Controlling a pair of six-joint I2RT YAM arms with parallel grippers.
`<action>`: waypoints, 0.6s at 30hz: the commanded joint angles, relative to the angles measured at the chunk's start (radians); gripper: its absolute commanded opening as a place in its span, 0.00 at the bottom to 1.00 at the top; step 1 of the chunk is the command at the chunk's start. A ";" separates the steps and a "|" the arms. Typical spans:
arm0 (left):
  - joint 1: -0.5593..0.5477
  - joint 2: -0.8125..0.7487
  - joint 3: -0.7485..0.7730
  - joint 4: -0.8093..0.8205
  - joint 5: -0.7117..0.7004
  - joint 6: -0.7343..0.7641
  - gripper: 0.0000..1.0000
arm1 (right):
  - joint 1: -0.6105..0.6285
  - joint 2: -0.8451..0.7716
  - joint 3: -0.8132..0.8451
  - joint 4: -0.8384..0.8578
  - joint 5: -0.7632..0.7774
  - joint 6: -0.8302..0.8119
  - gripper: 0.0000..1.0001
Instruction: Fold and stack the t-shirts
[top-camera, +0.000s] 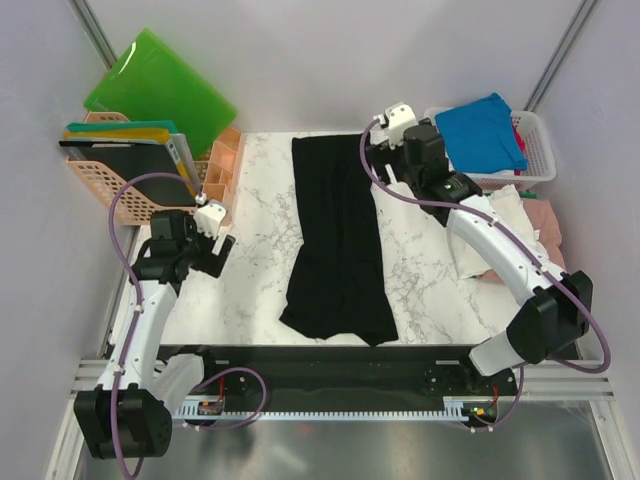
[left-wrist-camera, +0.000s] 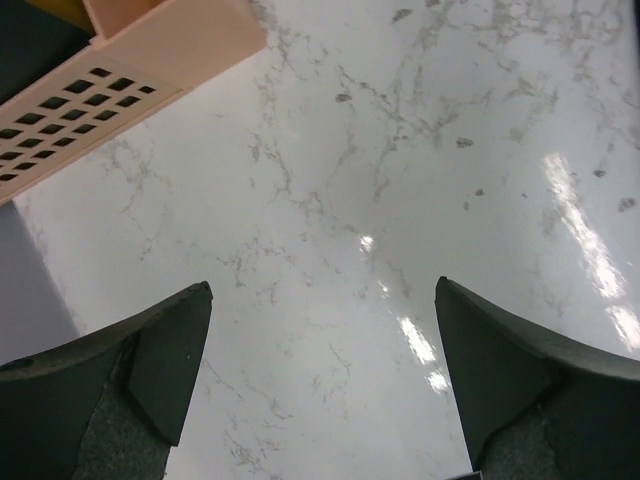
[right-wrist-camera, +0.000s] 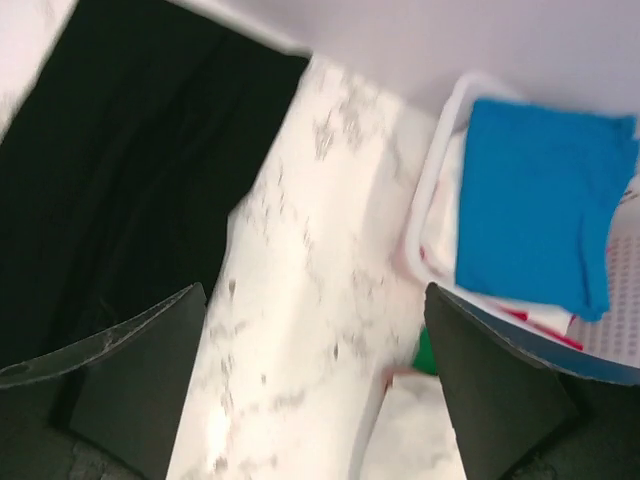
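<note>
On the table (top-camera: 430, 270), black t-shirt (top-camera: 338, 240)

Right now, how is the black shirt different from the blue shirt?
The black shirt lies spread out long and flat on the table, while the blue shirt sits folded up in a white basket. The black shirt looks much bigger than the blue shirt. Both are soft cloth in one plain colour.
</note>
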 joint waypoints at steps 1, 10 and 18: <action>0.006 0.084 0.155 -0.206 0.180 0.045 1.00 | -0.097 -0.001 0.014 -0.262 -0.237 0.007 0.98; -0.028 0.558 0.505 -0.980 0.624 0.404 1.00 | -0.195 0.059 0.149 -1.037 -0.640 -0.379 0.98; -0.063 0.523 0.407 -0.636 0.673 0.337 1.00 | -0.201 -0.188 -0.172 -0.749 -0.542 -0.431 0.98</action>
